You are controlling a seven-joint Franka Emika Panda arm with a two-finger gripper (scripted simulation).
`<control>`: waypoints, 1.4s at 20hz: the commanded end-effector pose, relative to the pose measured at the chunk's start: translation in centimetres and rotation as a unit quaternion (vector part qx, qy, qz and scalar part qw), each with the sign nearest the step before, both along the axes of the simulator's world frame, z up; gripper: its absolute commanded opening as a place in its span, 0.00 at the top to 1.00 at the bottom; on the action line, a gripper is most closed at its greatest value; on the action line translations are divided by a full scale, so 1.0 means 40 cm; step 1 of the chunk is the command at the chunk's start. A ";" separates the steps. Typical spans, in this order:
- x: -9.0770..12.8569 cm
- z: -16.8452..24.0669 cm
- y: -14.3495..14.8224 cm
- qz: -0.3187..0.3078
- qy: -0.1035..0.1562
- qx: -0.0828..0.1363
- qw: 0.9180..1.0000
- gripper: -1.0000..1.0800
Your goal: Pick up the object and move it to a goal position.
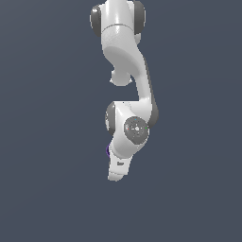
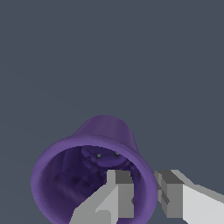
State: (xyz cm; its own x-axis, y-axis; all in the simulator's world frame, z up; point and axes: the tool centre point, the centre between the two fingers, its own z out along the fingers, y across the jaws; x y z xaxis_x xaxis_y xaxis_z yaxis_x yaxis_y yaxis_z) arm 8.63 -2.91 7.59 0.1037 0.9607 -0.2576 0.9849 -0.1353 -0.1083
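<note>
The dark purple cup [image 2: 94,175] fills the lower part of the wrist view, its hollow top facing the camera. My gripper [image 2: 144,194] straddles the cup's rim: one finger [image 2: 120,197] is inside the cup and the other finger [image 2: 170,197] is outside, closed on the wall between them. In the exterior view only a thin purple sliver of the cup [image 1: 108,150] shows beside the white hand [image 1: 120,165]. The fingertips are hidden there under the hand.
The white arm [image 1: 125,61] reaches down from the top of the exterior view, over a plain dark grey floor [image 1: 47,165]. No goal marker or other object shows in either view.
</note>
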 end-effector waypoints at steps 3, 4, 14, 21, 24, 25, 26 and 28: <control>-0.016 0.038 -0.041 0.000 -0.001 0.000 1.000 1.00; -0.022 0.049 -0.053 0.000 -0.001 0.000 1.000 1.00; -0.106 0.215 -0.242 -0.001 -0.001 0.000 1.000 1.00; -0.158 0.328 -0.369 -0.001 -0.001 0.000 1.000 1.00; -0.172 0.361 -0.406 -0.001 -0.001 0.000 1.000 1.00; -0.175 0.369 -0.415 -0.001 -0.001 0.000 1.000 1.00; -0.177 0.376 -0.423 -0.001 -0.001 0.000 1.000 1.00; -0.180 0.384 -0.432 0.000 -0.001 0.000 1.000 1.00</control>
State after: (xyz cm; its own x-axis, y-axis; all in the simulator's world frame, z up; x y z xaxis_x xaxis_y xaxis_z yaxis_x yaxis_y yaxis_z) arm 1.52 -19.92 22.58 0.1070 0.9601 -0.2583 0.9847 -0.1383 -0.1060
